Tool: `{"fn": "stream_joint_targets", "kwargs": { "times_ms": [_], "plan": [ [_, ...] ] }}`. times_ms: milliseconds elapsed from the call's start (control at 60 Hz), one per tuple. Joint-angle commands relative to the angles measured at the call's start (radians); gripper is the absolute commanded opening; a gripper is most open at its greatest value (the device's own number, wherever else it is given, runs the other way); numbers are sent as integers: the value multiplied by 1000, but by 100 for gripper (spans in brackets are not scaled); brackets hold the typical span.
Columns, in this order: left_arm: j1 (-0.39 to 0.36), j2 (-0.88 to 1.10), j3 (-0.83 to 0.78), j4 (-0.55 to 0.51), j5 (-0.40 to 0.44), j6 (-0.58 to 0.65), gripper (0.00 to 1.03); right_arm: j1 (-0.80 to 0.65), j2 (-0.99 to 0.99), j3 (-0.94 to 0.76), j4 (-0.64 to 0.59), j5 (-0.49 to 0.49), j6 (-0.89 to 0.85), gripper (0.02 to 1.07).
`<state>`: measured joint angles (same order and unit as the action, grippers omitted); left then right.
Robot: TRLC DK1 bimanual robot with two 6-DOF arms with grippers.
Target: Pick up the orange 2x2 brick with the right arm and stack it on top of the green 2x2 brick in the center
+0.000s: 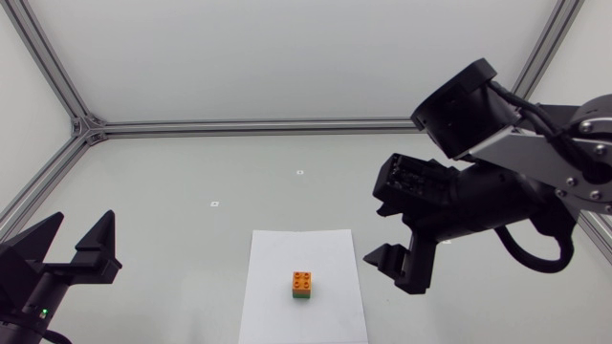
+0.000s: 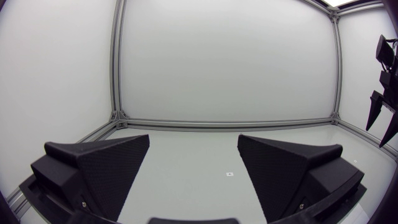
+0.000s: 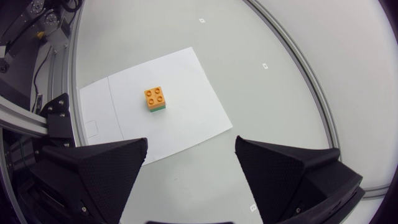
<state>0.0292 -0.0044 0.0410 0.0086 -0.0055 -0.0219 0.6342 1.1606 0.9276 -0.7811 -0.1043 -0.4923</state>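
Silver-grey right arm (image 1: 564,158) had black joints and looping black cable (image 1: 524,258), matte black left gripper (image 1: 80,218) showed textured wedge fingers (image 2: 106,168)

Green brick (image 1: 301,297) mostly hidden under orange brick (image 1: 301,281); left arm (image 1: 27,291) cut off at edge.

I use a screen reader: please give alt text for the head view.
An orange brick sits stacked on a green brick on a white sheet. The right end effector, open and empty, hangs to its right; the left end effector is open too.
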Motion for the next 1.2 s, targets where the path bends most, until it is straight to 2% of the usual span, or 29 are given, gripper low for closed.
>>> {"fn": "stream_joint_targets", "kwargs": {
  "times_ms": [0, 183, 383, 833, 1050, 1100, 1183],
  "plan": [
    [5, -8, -41, -13, 4, 13, 99, -59, -70, -65, 6, 2, 44, 102],
    [5, -8, -41, -15, 4, 13, 99, -148, -249, -171, 48, 9, 61, 102],
    [5, -8, -41, -15, 4, 13, 99, -212, -423, -276, 79, 94, 112, 102],
    [5, -8, -41, -13, 4, 13, 99, -389, -863, -467, 48, 95, 104, 102],
    [5, -8, -41, -13, 4, 13, 99, -558, -986, -553, 197, 98, 162, 102],
    [3, -8, -41, -13, 4, 13, 99, -597, -1018, -566, 230, 63, 179, 102],
    [5, -8, -41, -15, 4, 13, 99, -628, -1059, -596, 288, 59, 218, 102]
  ]
}}
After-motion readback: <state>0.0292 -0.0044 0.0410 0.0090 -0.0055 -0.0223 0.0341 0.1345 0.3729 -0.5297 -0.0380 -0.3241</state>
